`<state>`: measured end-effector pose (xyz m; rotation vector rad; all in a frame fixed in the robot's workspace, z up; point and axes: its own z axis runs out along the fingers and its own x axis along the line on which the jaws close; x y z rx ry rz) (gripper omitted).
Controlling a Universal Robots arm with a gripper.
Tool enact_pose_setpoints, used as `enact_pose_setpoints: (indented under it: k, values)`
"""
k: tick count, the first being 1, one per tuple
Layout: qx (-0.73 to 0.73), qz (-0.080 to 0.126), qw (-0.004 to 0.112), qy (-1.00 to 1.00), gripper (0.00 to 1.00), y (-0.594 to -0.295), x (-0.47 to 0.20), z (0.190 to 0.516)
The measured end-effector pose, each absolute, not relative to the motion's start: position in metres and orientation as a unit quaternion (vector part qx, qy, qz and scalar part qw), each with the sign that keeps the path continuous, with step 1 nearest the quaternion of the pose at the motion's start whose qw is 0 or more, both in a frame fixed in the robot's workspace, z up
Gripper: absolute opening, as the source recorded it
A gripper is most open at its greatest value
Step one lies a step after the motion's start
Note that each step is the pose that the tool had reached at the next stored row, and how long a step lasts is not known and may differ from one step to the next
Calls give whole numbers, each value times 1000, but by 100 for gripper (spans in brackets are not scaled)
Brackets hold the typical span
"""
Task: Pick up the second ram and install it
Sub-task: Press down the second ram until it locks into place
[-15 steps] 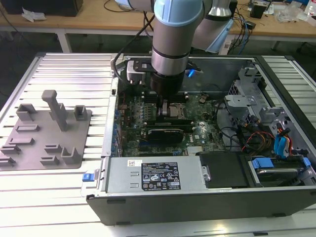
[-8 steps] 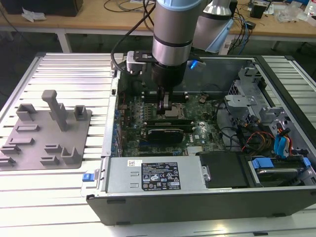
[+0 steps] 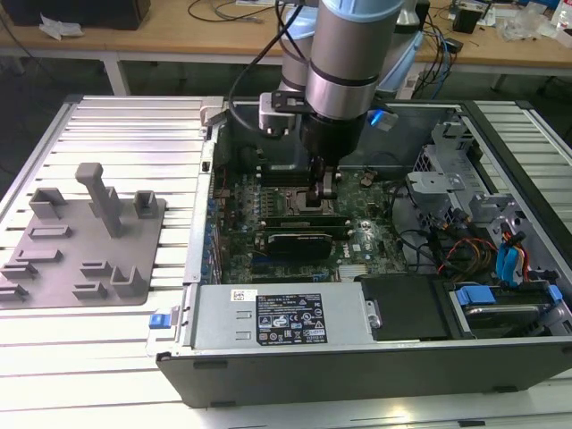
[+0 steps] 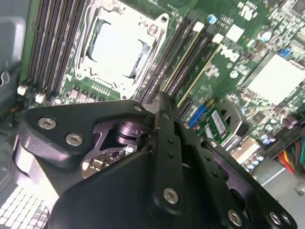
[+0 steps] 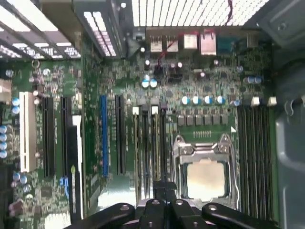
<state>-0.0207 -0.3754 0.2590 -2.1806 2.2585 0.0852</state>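
Pressing down over the memory slots point(image 5: 155, 148), the gripper point(image 4: 162, 102) has fingers clenched together, so any misalignment beneath them could jam the second ram point(image 5: 154, 143)

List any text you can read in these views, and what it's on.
Black-and-white sticker on the metal box: print too small to read.
Small white label beside it: too small.
White markings on the green board: blurred, nothing quotable.

The gripper point(image 3: 325, 189) hides its fingertips and the slots beneath
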Motion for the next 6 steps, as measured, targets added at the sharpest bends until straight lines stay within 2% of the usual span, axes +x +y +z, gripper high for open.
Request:
enact_pose_setpoints:
  k: [6]
  values:
    - [-694,27,1,719,8,-375,-20,259]
